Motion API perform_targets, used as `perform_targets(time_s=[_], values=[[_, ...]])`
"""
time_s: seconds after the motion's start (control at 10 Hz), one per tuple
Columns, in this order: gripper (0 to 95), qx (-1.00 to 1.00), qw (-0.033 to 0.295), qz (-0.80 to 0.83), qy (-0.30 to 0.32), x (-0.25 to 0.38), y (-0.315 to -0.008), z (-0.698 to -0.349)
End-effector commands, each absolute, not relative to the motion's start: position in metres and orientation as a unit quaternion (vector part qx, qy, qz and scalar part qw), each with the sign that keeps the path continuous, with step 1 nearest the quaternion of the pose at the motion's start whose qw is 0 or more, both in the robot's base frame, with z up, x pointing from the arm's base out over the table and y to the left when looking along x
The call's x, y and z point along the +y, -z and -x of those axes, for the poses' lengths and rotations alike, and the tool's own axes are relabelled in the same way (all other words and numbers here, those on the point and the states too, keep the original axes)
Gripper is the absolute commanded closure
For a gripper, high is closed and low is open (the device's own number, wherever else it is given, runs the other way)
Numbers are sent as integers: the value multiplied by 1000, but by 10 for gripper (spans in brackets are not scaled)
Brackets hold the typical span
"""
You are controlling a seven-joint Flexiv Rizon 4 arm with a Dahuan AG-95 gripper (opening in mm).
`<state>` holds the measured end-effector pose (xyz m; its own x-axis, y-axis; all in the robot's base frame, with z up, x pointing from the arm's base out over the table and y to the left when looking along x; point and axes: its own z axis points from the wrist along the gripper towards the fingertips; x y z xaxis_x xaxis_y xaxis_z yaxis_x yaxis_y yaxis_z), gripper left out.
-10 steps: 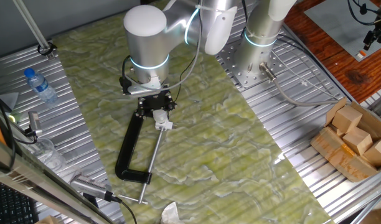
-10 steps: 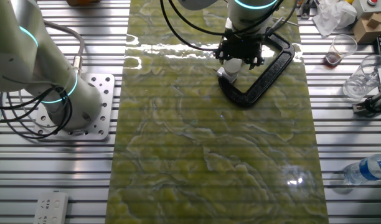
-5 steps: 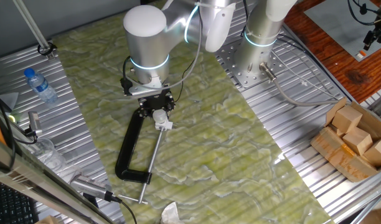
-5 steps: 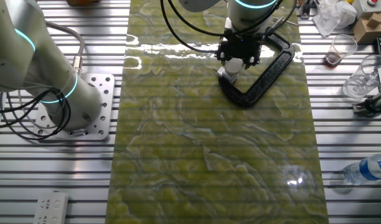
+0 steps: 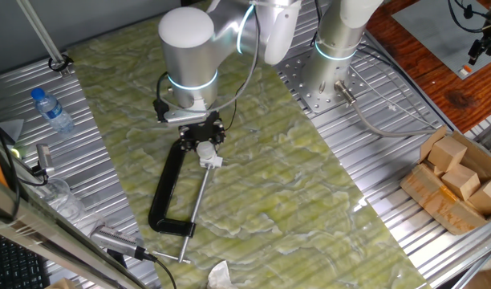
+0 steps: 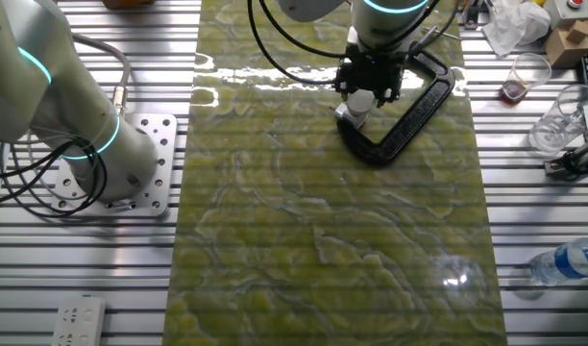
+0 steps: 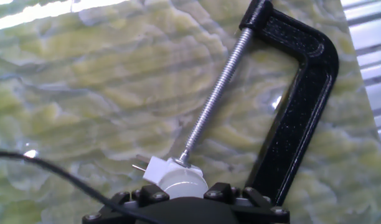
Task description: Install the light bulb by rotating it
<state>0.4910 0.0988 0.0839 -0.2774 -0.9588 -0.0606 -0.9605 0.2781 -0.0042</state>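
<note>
Fingers (image 5: 203,144) of the arm (image 5: 188,48) reach straight down over the bulb (image 5: 204,150), a small pale rounded shape that shows between the black finger parts in both fixed views (image 6: 361,97). They sit close on either side of the bulb, but no view shows plainly whether they press on it, so I cannot tell if they are gripping. In the hand view only the top of the bulb (image 7: 181,183) shows, just above the dark edge of the fingers' housing (image 7: 184,202) at the bottom of the picture.

The bulb sits in a small white socket block (image 7: 158,169) with 2 thin metal pins sticking out on one side. This block is held at the tip of the threaded screw (image 7: 215,93) of a black clamp (image 7: 302,99), which lies flat on the green marbled mat (image 5: 310,185) covering the middle of the counter (image 6: 83,269). From the fixed view, the clamp (image 5: 167,193) stretches away from the fingers toward the near edge of the mat, its long screw rod (image 5: 196,210) running beside the frame.

Off the mat, a plastic water bottle (image 5: 51,110) stands on the ribbed metal surface, and a cardboard box of wooden blocks (image 5: 458,181) sits well apart on the other side. A 2nd robot base (image 6: 102,159) is bolted to the counter near the mat.
</note>
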Motion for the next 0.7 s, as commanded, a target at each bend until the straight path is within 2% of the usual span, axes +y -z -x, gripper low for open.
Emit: perform_targets(time_s=[0.1,0.7], values=[[950,815,9,579,-23,98,-82,-494],[950,889,4,458,-22,98,-83,-494]])
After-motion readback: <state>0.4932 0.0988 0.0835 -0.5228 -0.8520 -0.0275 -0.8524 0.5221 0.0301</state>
